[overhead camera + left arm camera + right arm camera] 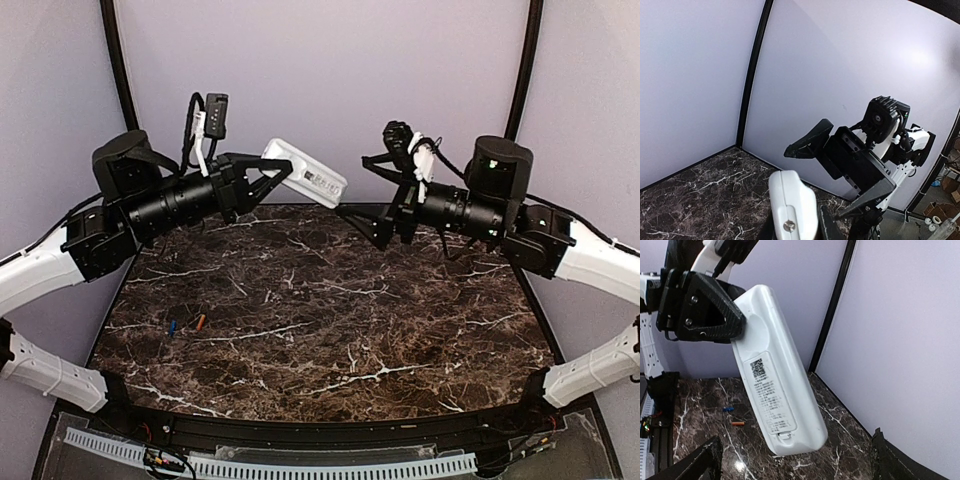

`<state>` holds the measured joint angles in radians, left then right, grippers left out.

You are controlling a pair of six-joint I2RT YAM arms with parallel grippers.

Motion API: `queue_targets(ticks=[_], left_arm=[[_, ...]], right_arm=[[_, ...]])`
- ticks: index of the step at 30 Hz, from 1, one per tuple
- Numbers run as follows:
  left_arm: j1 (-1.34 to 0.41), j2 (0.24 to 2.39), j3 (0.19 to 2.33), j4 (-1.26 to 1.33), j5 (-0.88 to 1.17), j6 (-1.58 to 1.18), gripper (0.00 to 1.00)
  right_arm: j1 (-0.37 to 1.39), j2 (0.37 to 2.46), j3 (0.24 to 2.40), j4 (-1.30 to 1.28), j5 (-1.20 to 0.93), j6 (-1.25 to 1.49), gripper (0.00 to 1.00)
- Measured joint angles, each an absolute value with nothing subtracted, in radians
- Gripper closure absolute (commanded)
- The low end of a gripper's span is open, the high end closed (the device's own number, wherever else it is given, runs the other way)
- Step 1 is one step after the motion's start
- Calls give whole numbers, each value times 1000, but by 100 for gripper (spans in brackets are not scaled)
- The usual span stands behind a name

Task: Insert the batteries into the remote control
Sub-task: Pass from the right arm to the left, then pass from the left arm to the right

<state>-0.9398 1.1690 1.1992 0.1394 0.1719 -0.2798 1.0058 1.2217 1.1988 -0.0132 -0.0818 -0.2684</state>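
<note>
Holding the remote control [305, 172] aloft — left claw [264, 178] clamped on one end, back facing the wide-open right claw [812, 184]. Batteries [186, 324] lie on the worktop [350, 330] below. Keep grip steady; cover seems still on.

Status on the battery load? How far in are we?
Done: the remote control is off the table, gripped in the left tool. In hand: the right tool is open beside its free end; the back cover looks closed. Left: the blue battery and orange battery lie on the table, none loaded.
</note>
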Motion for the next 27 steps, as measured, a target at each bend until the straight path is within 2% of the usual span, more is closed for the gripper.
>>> queue_targets(ticks=[7, 11, 20, 27], left_arm=[[-940, 1135, 1182, 273, 210, -308, 100], [-941, 1137, 1159, 346, 248, -363, 100], [-958, 1157, 1158, 390, 279, -415, 100], [-959, 1167, 1158, 396, 282, -420, 100]], right_arm=[[942, 1116, 1063, 220, -359, -168, 1], [942, 1118, 1024, 345, -431, -167, 2], [950, 1202, 1026, 481, -419, -343, 2], [962, 1274, 1071, 477, -380, -492, 16]])
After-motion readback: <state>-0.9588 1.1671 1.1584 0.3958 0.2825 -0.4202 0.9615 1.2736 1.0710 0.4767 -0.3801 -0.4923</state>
